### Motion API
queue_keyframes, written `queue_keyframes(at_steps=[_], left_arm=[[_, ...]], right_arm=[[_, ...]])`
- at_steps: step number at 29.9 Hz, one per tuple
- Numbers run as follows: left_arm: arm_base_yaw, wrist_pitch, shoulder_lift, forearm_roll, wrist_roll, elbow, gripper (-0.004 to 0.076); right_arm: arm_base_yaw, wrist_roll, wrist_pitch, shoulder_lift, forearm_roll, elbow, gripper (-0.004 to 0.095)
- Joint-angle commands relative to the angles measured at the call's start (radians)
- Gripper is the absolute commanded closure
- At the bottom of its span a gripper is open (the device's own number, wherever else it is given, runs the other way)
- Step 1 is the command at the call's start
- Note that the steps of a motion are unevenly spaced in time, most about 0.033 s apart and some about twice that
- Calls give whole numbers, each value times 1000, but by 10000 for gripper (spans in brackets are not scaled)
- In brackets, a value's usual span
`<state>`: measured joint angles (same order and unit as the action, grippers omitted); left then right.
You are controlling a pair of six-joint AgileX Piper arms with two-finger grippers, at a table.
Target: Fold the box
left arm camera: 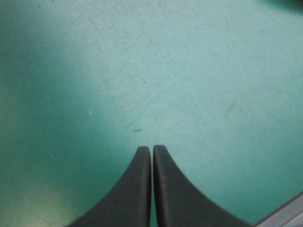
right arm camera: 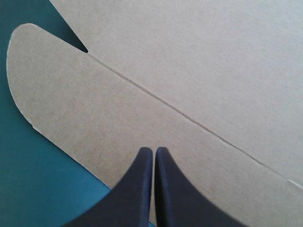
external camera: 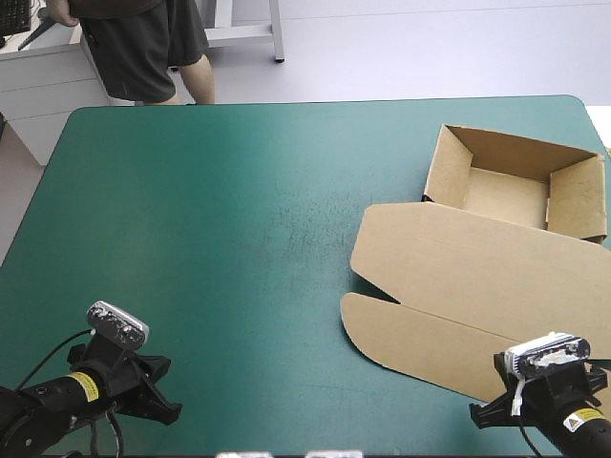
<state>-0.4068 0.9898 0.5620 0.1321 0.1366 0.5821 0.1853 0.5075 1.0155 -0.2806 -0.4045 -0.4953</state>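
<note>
Box (external camera: 516,181) stood on the teal-green cover (external camera: 220,239) as an open tray, lid (external camera: 477,258) flat. Right gripper (right arm camera: 154,150), pinched together, hung over the box's rounded flap (external camera: 420,343). Left gripper (left arm camera: 152,149), likewise together, hung well clear of the box, seemingly parked.

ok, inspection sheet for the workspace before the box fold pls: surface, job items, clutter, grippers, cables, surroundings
surface: teal-green cover, flat, fine scuff marks.
job's things: brown box at the table's far right, an open tray with walls raised; its lid lies flat toward the robot, and the rounded front flap is flat too.
clutter: nothing seen.
grippers: left gripper shut over bare cover, holding nothing; right gripper shut over the front flap near its edge, not gripping it; contact cannot be told.
cables: nothing seen besides the robot's own.
surroundings: a person stands at the table's far left edge; nothing seen over the tabletop.
</note>
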Motion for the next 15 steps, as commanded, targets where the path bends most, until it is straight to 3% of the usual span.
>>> queue_keyframes(at_steps=[1, 15], left_arm=[[-1, -42, 1, 17, -1, 23, 732], [-4, -48, 1, 78, 0, -56, 732]], right_arm=[[1, 5, -47, -3, -32, -23, 908], [1, 5, -48, -3, -39, -23, 908]])
